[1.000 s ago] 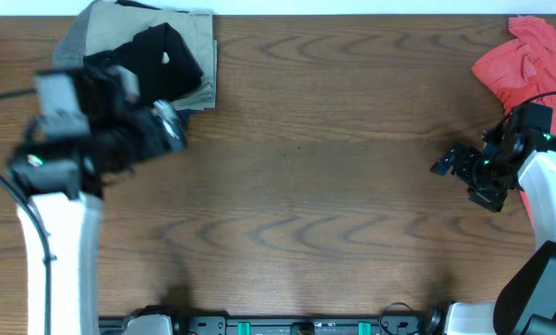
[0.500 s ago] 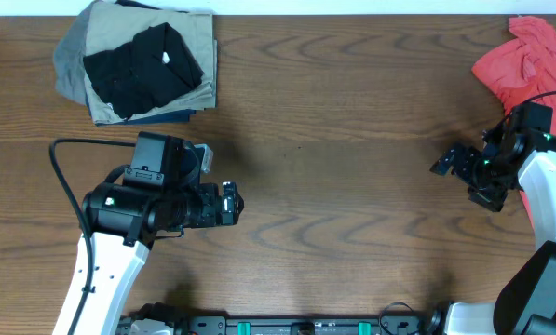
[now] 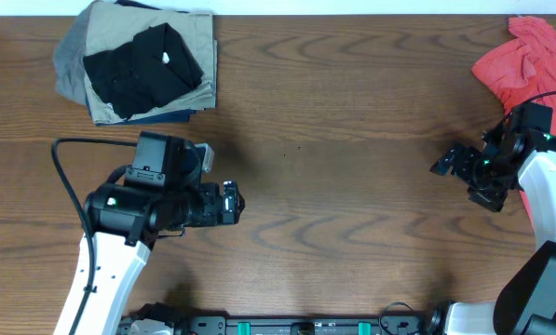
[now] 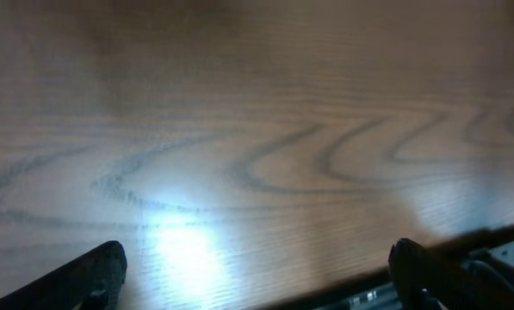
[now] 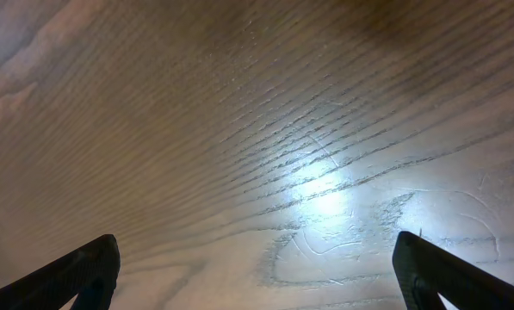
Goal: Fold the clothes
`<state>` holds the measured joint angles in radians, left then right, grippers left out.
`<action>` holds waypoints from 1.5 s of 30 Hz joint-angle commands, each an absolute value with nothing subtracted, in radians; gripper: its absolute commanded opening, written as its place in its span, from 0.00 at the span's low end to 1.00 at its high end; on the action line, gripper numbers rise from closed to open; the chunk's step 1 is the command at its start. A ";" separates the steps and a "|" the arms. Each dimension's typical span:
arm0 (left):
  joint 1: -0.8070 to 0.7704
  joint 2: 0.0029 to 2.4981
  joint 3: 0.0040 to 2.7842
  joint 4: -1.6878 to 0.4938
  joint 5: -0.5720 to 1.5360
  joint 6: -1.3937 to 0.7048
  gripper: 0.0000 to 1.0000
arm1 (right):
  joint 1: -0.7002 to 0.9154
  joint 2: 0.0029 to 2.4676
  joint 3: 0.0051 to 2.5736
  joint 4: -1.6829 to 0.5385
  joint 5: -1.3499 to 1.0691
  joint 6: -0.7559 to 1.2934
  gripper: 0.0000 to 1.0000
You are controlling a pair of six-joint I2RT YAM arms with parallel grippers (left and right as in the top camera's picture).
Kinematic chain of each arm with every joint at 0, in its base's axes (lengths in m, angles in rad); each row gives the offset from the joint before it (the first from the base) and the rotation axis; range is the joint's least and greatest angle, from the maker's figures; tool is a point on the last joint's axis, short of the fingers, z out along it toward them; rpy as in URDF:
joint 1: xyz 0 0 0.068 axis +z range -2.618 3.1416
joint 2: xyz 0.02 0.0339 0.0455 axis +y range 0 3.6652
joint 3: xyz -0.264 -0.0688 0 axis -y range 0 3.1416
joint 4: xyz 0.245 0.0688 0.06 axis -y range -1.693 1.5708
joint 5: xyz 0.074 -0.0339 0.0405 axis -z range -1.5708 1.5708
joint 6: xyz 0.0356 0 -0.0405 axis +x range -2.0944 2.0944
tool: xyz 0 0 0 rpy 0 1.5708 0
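The black shirt (image 3: 142, 73) lies folded in a compact bundle on top of a stack of garments at the table's far left, a small white mark showing on it. My left gripper (image 3: 233, 203) is well in front of that stack, pointing right, open and empty. In the left wrist view the left gripper (image 4: 257, 280) has only bare wood between its fingertips (image 4: 97, 271). My right gripper (image 3: 442, 165) hovers near the right edge, pointing left, open and empty. The right wrist view shows the right gripper (image 5: 257, 275) over bare wood too.
Under the black shirt sits a stack of folded khaki, grey and navy garments (image 3: 198, 46). A coral-red shirt (image 3: 524, 60) lies crumpled at the far right corner, just behind the right arm. The wooden table (image 3: 352, 112) stretches between the two arms.
The left arm swung from over the stack at the far left toward the front and right, then stayed still. The black shirt stays on the stack. The right arm has not moved.
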<state>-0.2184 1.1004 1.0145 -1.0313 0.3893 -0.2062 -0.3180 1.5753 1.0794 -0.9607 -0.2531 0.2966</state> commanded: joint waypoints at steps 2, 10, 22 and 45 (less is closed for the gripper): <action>-0.222 1.000 0.894 -0.908 0.369 -0.182 0.98 | -0.322 1.571 1.094 -0.961 -0.250 0.302 0.99; -0.222 0.605 0.513 -0.613 0.370 -0.155 0.98 | -0.322 1.571 1.094 -0.962 -0.250 0.302 0.99; -0.144 0.250 0.445 -0.612 0.298 -0.114 0.98 | -0.322 1.571 1.094 -0.961 -0.250 0.302 0.99; 0.089 0.013 0.182 -0.254 0.305 -0.130 0.98 | -0.322 1.571 1.094 -0.962 -0.250 0.302 0.99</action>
